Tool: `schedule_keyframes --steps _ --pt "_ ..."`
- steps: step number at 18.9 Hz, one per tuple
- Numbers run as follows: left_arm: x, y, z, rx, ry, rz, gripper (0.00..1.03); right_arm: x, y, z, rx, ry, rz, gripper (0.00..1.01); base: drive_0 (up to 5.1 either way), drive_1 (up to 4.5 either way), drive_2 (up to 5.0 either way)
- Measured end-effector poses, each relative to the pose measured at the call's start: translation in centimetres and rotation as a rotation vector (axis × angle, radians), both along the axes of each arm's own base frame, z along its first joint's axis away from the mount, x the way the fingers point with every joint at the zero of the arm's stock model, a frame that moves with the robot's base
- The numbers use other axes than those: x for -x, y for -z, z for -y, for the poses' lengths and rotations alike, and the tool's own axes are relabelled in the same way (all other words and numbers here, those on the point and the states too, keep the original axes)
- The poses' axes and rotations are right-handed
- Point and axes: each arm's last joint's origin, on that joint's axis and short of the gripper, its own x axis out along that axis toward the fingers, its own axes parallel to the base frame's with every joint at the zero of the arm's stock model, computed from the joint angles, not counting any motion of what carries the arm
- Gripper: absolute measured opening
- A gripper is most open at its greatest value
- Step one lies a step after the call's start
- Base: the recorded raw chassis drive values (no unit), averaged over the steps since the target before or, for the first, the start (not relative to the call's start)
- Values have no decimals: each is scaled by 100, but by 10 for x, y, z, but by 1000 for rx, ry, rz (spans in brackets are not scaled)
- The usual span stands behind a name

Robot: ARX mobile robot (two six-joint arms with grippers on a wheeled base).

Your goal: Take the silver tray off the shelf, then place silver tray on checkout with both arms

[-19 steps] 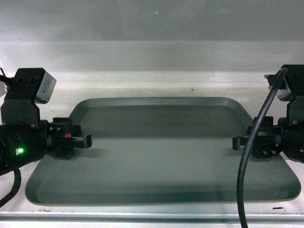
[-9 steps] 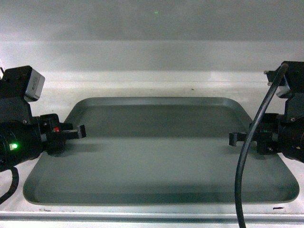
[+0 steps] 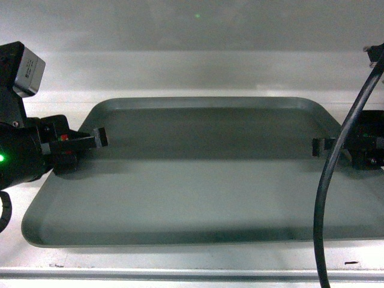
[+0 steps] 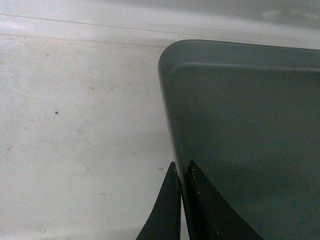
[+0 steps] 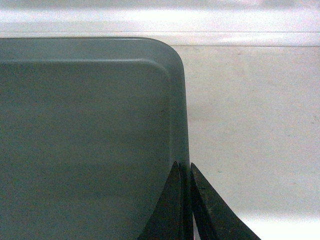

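The left gripper [image 4: 181, 172] and right gripper [image 5: 183, 167] each clamp opposite side rims of the silver tray [image 3: 198, 180] above the shelf [image 3: 180, 267].

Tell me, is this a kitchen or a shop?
Probably a shop shelf: a plain white shelf with a lipped front edge is below a silver tray, clamped at its side rims by the left gripper and right gripper.

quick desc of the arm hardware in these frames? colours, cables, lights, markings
Both arms are bulky and black. The left gripper has narrow black fingers, a small red block behind them and a green LED on the arm body; a grey box-shaped camera module sits above. The right gripper is likewise black and narrow, with a thick black cable looping in front of it. No readable markings.
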Motion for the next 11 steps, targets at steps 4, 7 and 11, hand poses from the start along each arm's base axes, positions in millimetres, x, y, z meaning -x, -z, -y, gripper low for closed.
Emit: schedule_keyframes --steps 4,7,11 --pt "4 -9 0 0 3 -4 3 6 -13 2 12 -6 -4 3 0 0 0" --pt "8 -19 2 2 9 20 3 10 -24 4 10 -5 10 3 0 0 0" --pt "12 -29 4 -4 11 45 3 13 -30 5 9 -4 20 3 0 0 0"
